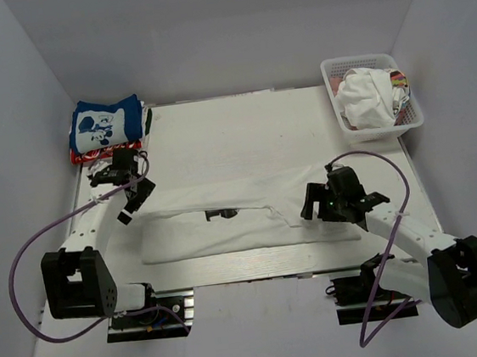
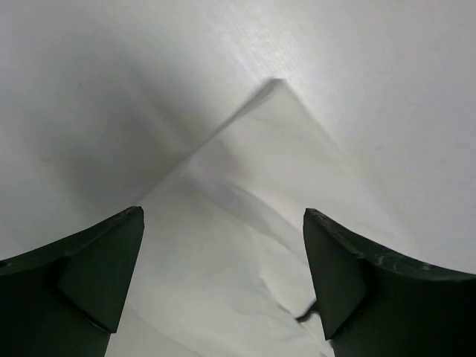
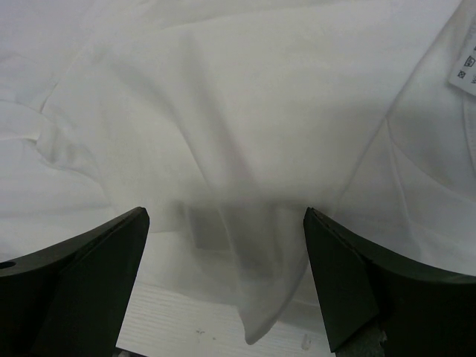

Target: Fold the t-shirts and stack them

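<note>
Pale, bare walls (image 1: 231, 26) box us in at nine, twelve and three o'clock. White counter (image 1: 242, 135) fills the middle, evenly lit, soft shadows only. Metal rail (image 1: 256, 267) runs along six o'clock.

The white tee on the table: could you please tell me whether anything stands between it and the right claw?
Nothing visible does; the open right claw hangs directly above the white tee.

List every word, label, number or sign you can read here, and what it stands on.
None can be read as text.
Care tag on the white t-shirt: small washing symbols, too blurred to read.
Blue t-shirt: white print, too small to make out any letters.
</note>
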